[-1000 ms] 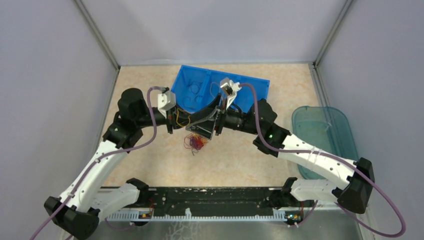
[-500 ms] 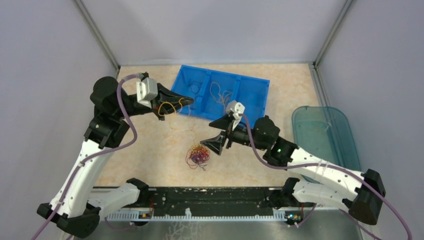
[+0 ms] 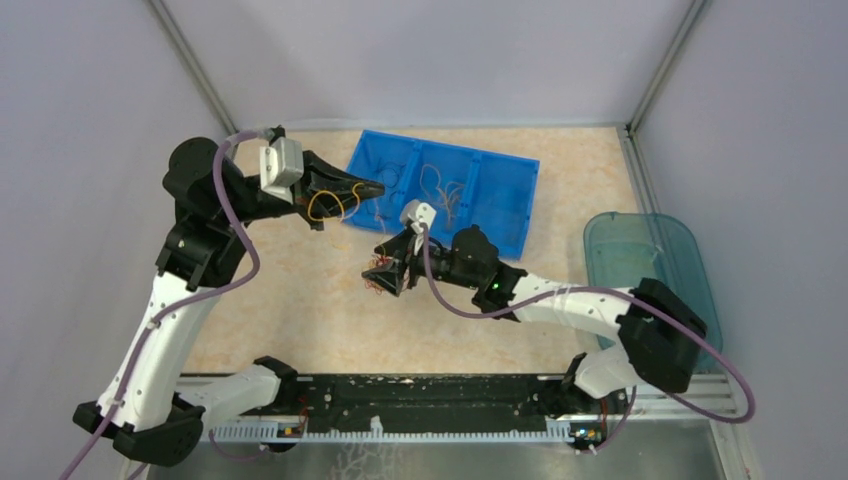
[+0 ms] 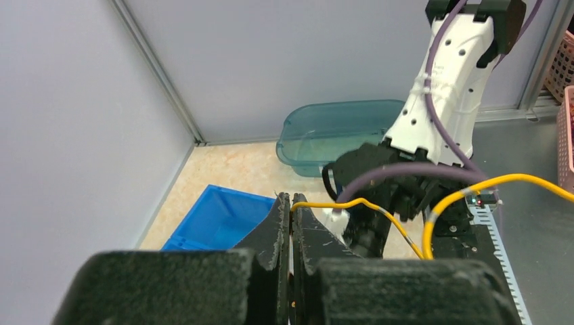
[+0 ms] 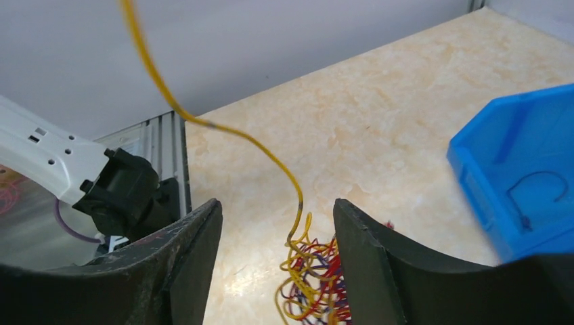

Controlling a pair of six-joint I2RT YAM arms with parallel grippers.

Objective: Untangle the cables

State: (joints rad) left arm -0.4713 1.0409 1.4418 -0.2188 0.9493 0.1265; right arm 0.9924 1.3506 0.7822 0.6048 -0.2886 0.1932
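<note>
Some progress can be credited: a few loose strands (image 3: 440, 187) are seen lying in the compartments of the blue bin (image 3: 447, 150), so part of the sorting is judged done. The bulk is left, though, and a knotted tangle (image 5: 315, 288) of red, yellow and dark strands is hanging above the table. The left gripper (image 4: 291, 203) is clamped tight on one yellow strand (image 4: 359, 202), which is pinched a little behind the fingertips and hangs beside the jaws in a loose loop, well clear of the table. What appears to be the same strand is traced in the right wrist view, dropping from above into the tangle, so it is not yet judged free. The right gripper (image 5: 276, 220) is spread wide with nothing grasped. The tangle is framed between its two fingers, just below and ahead of the tips, and contact cannot be made out. From above, the tangle is mostly hidden beneath the right gripper, while the left gripper is held well apart from it, beside the bin's near corner.
</note>
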